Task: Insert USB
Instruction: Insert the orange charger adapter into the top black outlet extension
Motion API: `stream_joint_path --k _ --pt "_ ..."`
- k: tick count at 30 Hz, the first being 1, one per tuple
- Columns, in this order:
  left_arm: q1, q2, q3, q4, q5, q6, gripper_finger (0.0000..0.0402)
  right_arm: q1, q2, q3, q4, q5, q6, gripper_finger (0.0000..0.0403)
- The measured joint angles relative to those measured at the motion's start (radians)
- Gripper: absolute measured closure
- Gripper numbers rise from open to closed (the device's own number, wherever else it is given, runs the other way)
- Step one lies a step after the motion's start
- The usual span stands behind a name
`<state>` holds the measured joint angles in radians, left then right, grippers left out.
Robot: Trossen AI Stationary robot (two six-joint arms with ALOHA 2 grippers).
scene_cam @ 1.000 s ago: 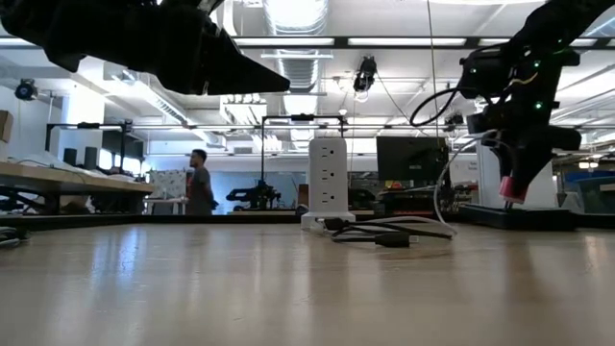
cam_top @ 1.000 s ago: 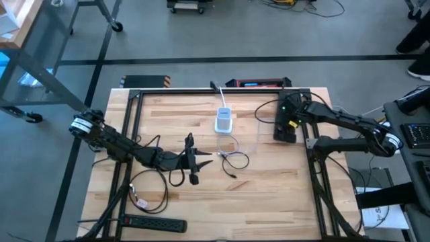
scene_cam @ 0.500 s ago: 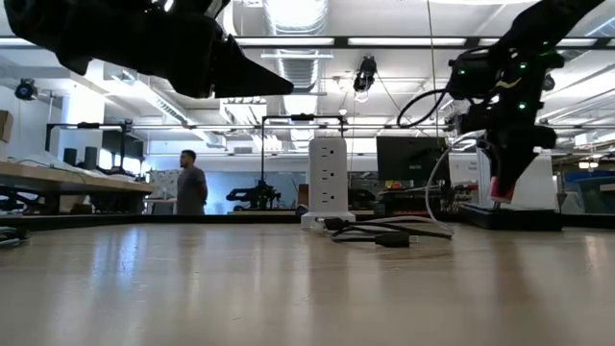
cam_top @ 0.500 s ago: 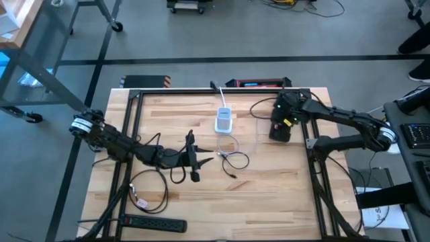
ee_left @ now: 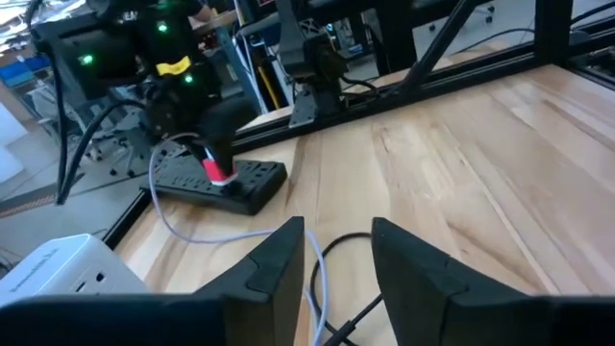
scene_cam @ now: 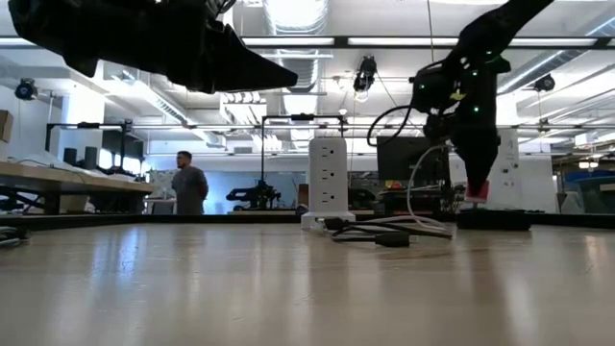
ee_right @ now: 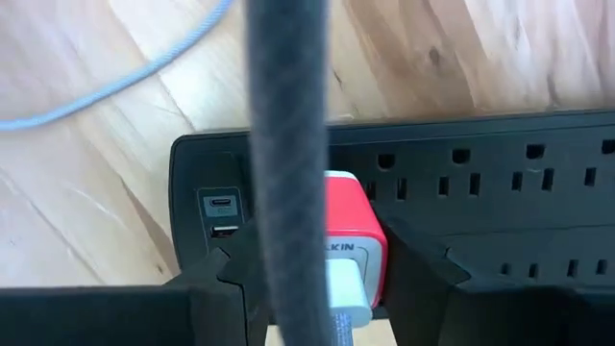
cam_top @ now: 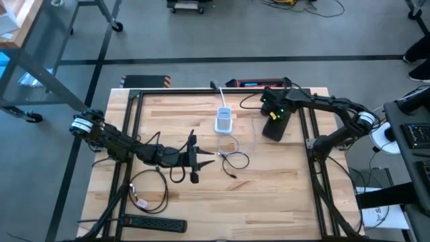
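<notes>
A red and white charger (ee_right: 351,252) sits between the fingers of my right gripper (ee_right: 322,274), which hangs over a black power strip (ee_right: 452,207) near the table's far edge (cam_top: 272,128). The strip lies flat on the wood, and its small USB ports (ee_right: 221,216) face up at one end. A white cable (scene_cam: 415,187) trails from the charger down to a loose coil on the table (cam_top: 232,158). My left gripper (cam_top: 205,160) hovers near the table's middle, partly open, well above the coil, with nothing held. My right gripper pinches the charger's red body (ee_right: 365,240) between its two fingers (ee_right: 415,274), coming from above and pointing down. The charger (ee_left: 219,168) sits plugged into the power strip (ee_left: 226,185). A dark braided lead in front of the wrist camera hides part of the hold.
A white tower outlet (cam_top: 224,121) stands at the far middle of the table. A second black power strip (cam_top: 156,224) lies at the near left. Black frame rails (cam_top: 312,128) border the table. A person (scene_cam: 189,181) stands in the room far behind.
My right gripper has carried the charger toward the table's left edge, rising a little and rolling about its downward axis. The white cable has swung along below it. The coil on the table has stayed in place.
</notes>
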<state>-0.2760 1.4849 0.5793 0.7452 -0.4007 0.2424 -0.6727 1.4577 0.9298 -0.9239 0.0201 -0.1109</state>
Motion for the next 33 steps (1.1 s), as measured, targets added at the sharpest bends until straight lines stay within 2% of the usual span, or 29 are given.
stream_joint_path --k 4,11,22,30,33 --pt "0.002 0.0 0.0 -0.01 -0.001 -0.018 0.0283 -0.001 0.045 0.06 -0.032 0.036 0.029 0.0269" --pt "0.003 0.0 0.0 -0.107 -0.009 -0.053 0.0295 0.027 0.127 0.05 0.019 0.113 0.049 0.0269" --pt "-0.002 -0.002 0.0 -0.193 -0.035 -0.13 0.0325 0.047 0.137 0.024 0.061 0.111 0.066 0.0269" --pt "-0.011 -0.002 -0.005 -0.195 -0.034 -0.143 0.032 0.085 0.13 0.013 0.09 0.088 0.066 0.0269" --pt "-0.011 -0.002 -0.005 -0.193 -0.034 -0.155 0.0316 0.102 0.13 0.013 0.1 0.046 0.07 0.0267"
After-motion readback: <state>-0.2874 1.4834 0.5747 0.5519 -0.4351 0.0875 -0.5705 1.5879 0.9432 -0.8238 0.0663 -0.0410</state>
